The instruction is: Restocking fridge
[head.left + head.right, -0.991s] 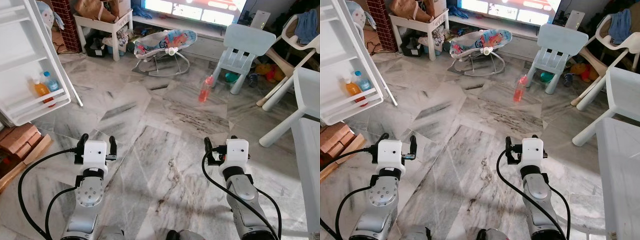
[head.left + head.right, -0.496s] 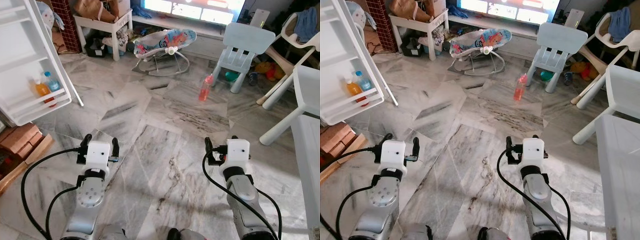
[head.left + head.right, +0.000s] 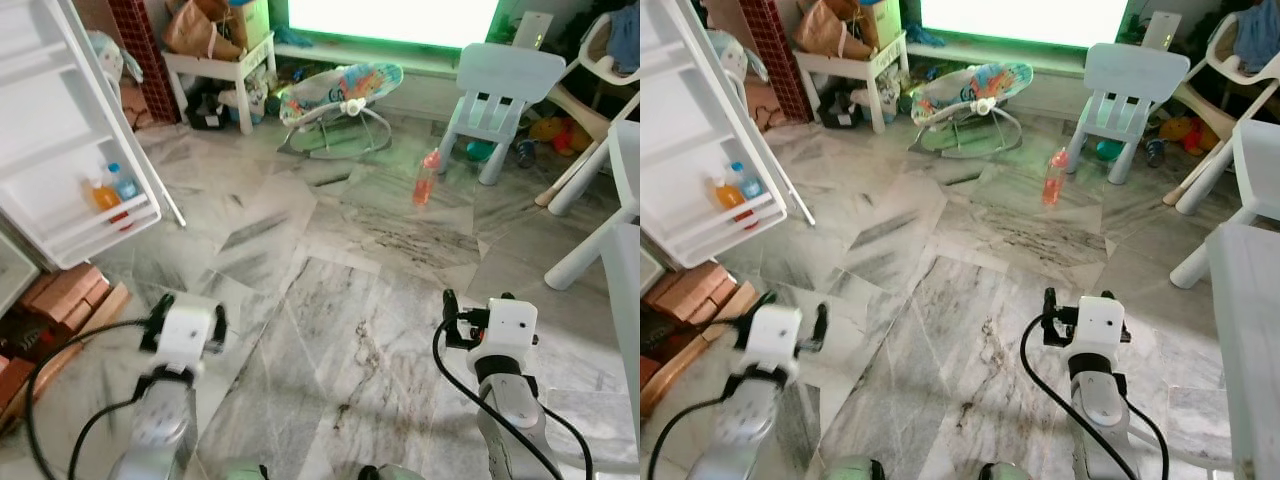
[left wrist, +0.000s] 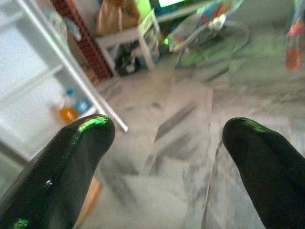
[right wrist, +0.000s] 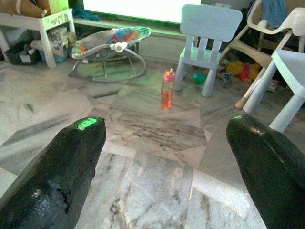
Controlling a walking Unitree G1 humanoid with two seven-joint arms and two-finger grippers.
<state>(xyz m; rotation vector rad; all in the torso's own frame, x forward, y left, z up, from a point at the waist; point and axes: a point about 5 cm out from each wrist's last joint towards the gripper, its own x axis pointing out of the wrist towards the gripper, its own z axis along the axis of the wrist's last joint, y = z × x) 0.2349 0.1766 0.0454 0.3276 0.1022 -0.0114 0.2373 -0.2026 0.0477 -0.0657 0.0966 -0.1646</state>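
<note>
A pink-orange bottle stands upright on the marble floor in front of a light blue child chair, well ahead of both arms. The open fridge door is at the far left; its lower shelf holds an orange bottle and a blue-capped bottle. My left gripper hovers low over the floor, blurred, and is open with nothing between its fingers. My right gripper is open too, and the bottle stands far off between its fingers.
A baby bouncer and a small white table stand at the back. A white table and a high chair close off the right. Bricks and a board lie below the fridge door.
The whole picture has shifted, so the camera has moved. Both arms sit lower in view and the left one is now blurred. The screen at the back has turned bright.
</note>
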